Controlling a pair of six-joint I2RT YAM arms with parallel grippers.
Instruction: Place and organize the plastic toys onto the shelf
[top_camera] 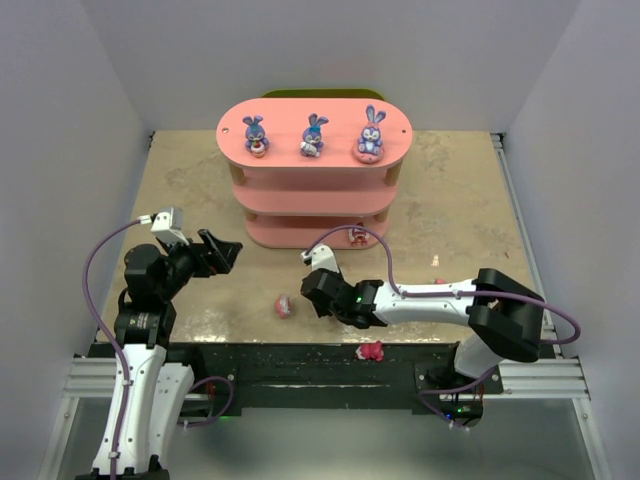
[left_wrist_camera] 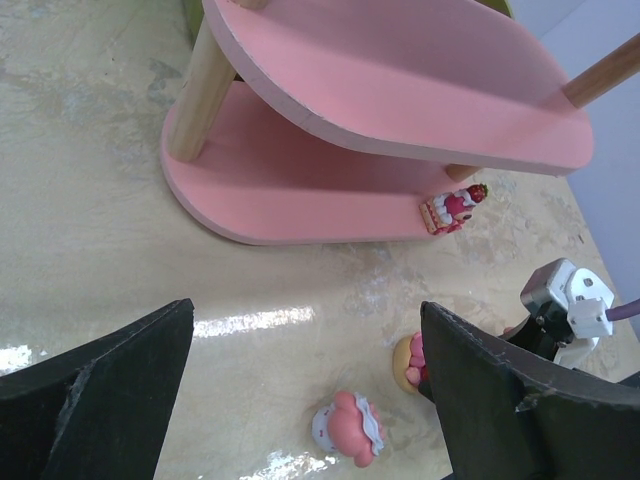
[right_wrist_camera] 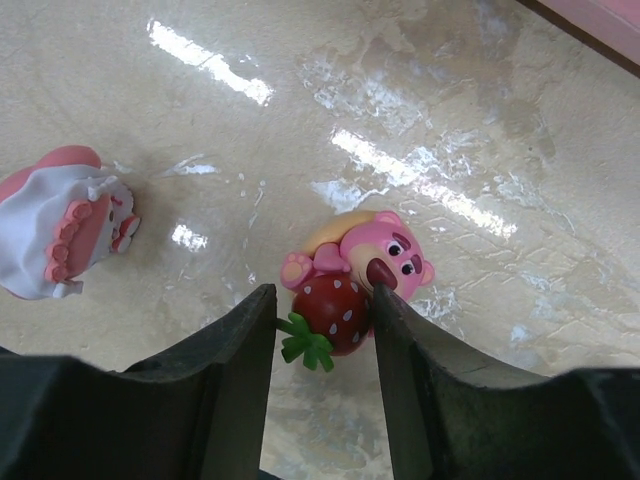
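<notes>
Pink shelf, purple-blue bunnies, seed-dotted red strawberry

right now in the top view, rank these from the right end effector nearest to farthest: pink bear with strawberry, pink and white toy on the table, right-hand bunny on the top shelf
1. pink bear with strawberry: between the right end effector's fingers.
2. pink and white toy: on the table, just left of it.
3. right-hand bunny: far back, on the shelf's top board.

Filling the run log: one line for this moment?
right gripper: closing around pink bear | left gripper: open, idle | three bunnies: shelf top
</notes>
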